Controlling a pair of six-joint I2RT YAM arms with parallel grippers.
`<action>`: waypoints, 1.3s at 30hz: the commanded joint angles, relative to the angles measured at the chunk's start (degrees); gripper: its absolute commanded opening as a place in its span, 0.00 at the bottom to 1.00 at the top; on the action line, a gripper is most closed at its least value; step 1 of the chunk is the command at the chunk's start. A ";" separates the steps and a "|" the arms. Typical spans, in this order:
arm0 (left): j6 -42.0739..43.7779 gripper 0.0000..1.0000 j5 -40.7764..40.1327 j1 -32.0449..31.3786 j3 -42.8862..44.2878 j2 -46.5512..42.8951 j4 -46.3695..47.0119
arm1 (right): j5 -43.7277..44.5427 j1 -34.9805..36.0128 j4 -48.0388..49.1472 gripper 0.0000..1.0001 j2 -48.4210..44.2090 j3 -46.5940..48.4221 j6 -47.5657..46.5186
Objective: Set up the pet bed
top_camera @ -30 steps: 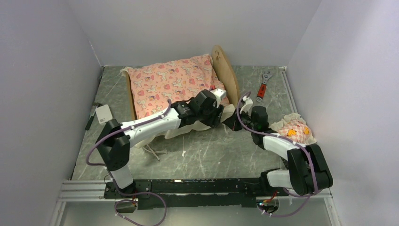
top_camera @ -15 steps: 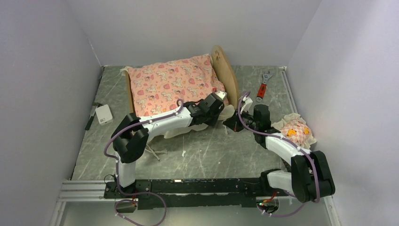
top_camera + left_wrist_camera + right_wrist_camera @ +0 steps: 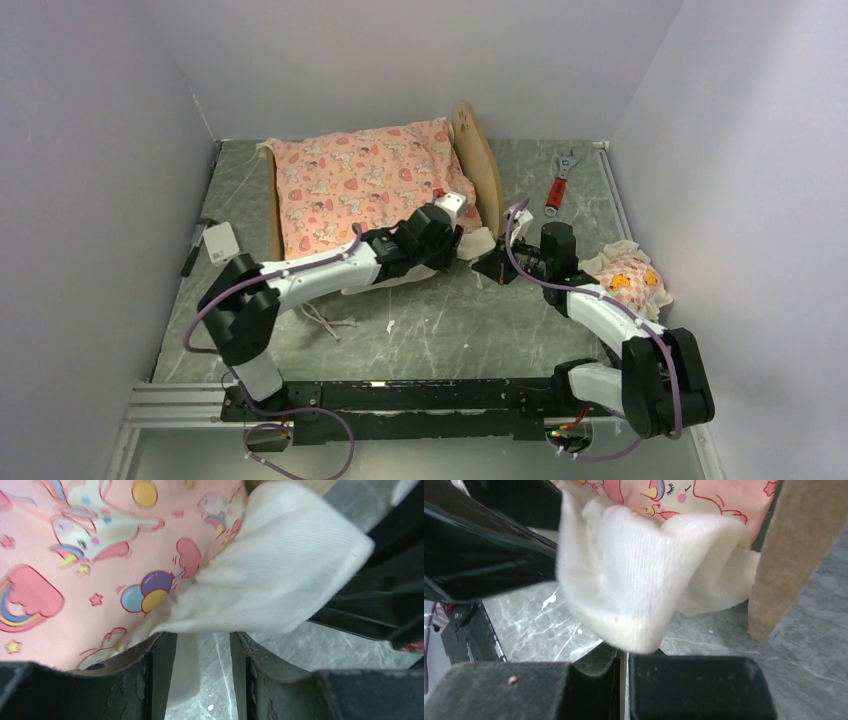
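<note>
The pet bed [image 3: 478, 150] stands at the back, its rounded wooden headboard [image 3: 794, 545] on the right. A pink cartoon-print mattress [image 3: 365, 185] lies in it, and its white ruffle [image 3: 480, 240] hangs over the near right corner. My left gripper [image 3: 447, 212] is at that corner, open. In the left wrist view the ruffle [image 3: 280, 580] drapes over the left gripper [image 3: 202, 635], with a white strip beside one finger [image 3: 162, 670]. My right gripper [image 3: 490, 263] is shut on the bunched ruffle [image 3: 634, 580], and its tips [image 3: 624, 652] pinch the fabric.
A small frilled pillow [image 3: 626, 278] lies by the right wall. A red-handled wrench [image 3: 560, 180] lies behind the right arm. At the left are a white box [image 3: 220, 242] and a dark-handled hammer [image 3: 191, 252]. Walls close in on three sides.
My left arm's elbow swung right, then back left, and its gripper shifted slightly left along the mattress corner. The right gripper has stayed at the ruffle.
</note>
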 commanded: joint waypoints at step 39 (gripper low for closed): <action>-39.00 0.49 -3.23 -3.14 -11.34 -4.42 20.50 | -12.62 0.74 6.55 0.00 0.04 -2.22 -10.39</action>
